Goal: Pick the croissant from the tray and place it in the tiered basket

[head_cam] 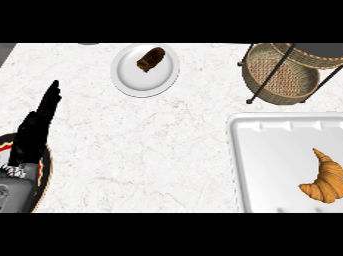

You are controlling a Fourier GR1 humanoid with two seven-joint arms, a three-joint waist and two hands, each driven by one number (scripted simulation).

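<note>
No readable writing, white marble counter [159, 150], croissant [326, 179] on white tray [277, 130], wicker tiered basket [285, 75] behind it, left hand [39, 120] fingers straight, pressed together, pinching nothing, right hand unseen

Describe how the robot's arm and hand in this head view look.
Only the left arm shows: a grey, boxy forearm with dark markings on its casing, ending in a slim black left hand with long narrow fingers. No cables are plainly visible. The right arm and hand are out of view.
</note>
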